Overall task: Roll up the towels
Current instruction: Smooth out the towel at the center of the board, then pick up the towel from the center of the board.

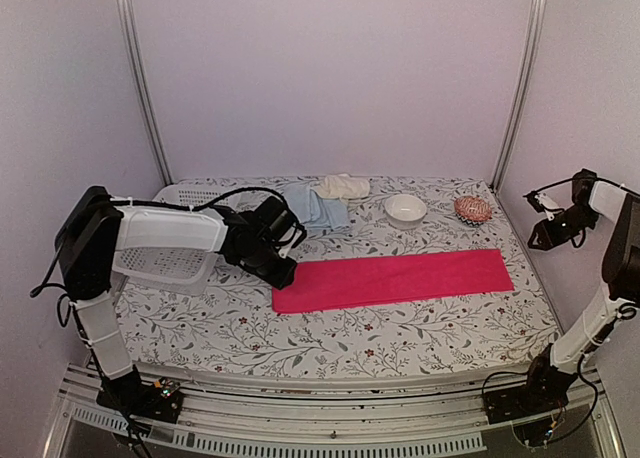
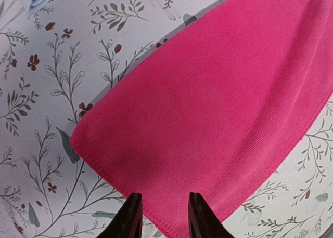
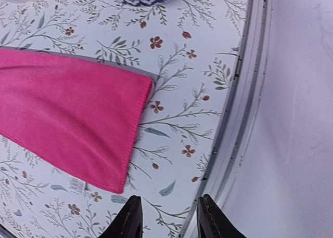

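A hot pink towel (image 1: 392, 278) lies flat as a long folded strip across the middle of the table. My left gripper (image 1: 283, 269) is open, its fingers straddling the towel's left end (image 2: 208, 108) just above it. My right gripper (image 1: 545, 233) is open and empty, raised near the right wall, past the towel's right end (image 3: 67, 118). A light blue towel (image 1: 318, 208) and a cream towel (image 1: 343, 186) lie crumpled at the back. The yellow-green towel is out of view.
A white plastic basket (image 1: 170, 248) stands at the left, partly under my left arm. A white bowl (image 1: 405, 210) and a red-patterned bowl (image 1: 472, 210) sit at the back right. The table's metal rim (image 3: 244, 92) and wall run close by the right gripper.
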`<state>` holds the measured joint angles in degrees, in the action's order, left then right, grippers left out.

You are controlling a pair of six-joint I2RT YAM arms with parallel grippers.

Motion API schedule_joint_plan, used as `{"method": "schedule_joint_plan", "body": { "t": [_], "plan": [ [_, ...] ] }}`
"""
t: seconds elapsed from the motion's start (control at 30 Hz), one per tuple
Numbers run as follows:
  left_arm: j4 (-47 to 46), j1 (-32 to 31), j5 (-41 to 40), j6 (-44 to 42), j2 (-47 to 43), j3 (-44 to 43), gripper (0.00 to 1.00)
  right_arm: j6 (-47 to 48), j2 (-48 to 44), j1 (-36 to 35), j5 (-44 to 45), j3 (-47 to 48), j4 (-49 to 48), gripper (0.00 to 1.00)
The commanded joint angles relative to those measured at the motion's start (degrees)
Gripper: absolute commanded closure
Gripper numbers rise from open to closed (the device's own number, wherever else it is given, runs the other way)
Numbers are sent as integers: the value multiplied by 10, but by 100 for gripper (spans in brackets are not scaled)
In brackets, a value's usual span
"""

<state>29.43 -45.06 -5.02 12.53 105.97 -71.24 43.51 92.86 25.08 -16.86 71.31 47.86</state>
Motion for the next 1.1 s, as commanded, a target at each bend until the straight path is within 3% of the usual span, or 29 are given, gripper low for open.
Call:
{"method": "schedule_joint_plan", "body": {
  "t": [0.0, 0.27, 0.77, 1.07],
  "plan": [
    [-48, 2, -10, 26, -22, 36, 66, -70, 26, -4, -103, -2, 25, 63],
    [-110, 2, -5, 48, -21, 70, 66, -88, 94, -20, -111, 4, 28, 63],
    [-114, 5, -27, 57, -25, 106, 65, -144, 163, -101, 42, 19, -24, 64],
    [-115, 7, -35, 59, -26, 114, 65, -148, 183, -117, 78, 13, -37, 64]
  ]
}}
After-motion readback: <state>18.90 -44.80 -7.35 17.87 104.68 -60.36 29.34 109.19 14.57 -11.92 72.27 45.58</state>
